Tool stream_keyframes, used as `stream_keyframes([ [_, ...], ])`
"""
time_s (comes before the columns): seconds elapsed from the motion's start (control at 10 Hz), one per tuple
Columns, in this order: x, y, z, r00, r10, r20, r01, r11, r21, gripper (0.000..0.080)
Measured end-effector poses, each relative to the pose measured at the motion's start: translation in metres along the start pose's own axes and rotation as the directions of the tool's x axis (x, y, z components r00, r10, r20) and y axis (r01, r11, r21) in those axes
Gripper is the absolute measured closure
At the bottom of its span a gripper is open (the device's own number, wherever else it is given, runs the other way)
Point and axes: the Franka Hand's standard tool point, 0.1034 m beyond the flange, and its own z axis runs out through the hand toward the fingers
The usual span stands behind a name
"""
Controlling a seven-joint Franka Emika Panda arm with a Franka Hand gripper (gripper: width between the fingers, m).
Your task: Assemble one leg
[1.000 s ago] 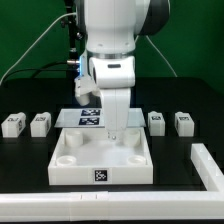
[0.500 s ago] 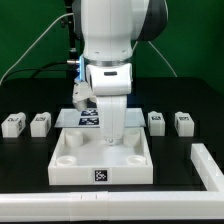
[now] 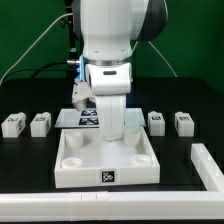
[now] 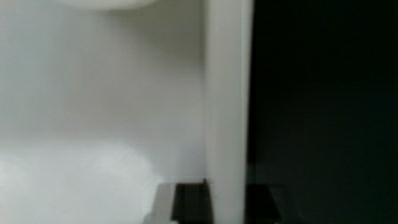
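Though small white plastic cuboid legs lie apart from the jaws, the large flat white socketed plate directly beneath is reached, presumably for positioning; the jaws are closed on it.

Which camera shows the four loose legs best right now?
The exterior view: two legs sit at that view's left of the plate, two at its right. The wrist view shows only a blurred white surface and black, no leg.

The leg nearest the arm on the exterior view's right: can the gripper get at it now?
Probably yes: the leg stands free, nothing over it, apart from the next leg; the gripper, low at the plate, must first rise.
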Motion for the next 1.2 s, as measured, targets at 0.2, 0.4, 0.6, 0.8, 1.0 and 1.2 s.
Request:
stream_keyframes([
  [0.2,0.0,0.0,0.0,1.0,0.0,0.0,0.0,1.0,0.0,0.0737],
  [0.4,0.0,0.0,0.0,1.0,0.0,0.0,0.0,1.0,-0.001,0.0737],
  [0.6,0.001,0.0,0.0,1.0,0.002,0.0,-0.002,1.0,-0.001,0.0736],
  [0.8,0.022,0.025,-0.002,0.999,0.048,-0.01,-0.048,0.999,-0.005,0.0736],
  [1.0,0.048,0.057,-0.008,0.998,0.06,-0.023,-0.061,0.998,-0.02,0.0736],
  [1.2,0.072,0.069,-0.003,0.998,0.047,-0.035,-0.047,0.999,0.005,0.0736],
])
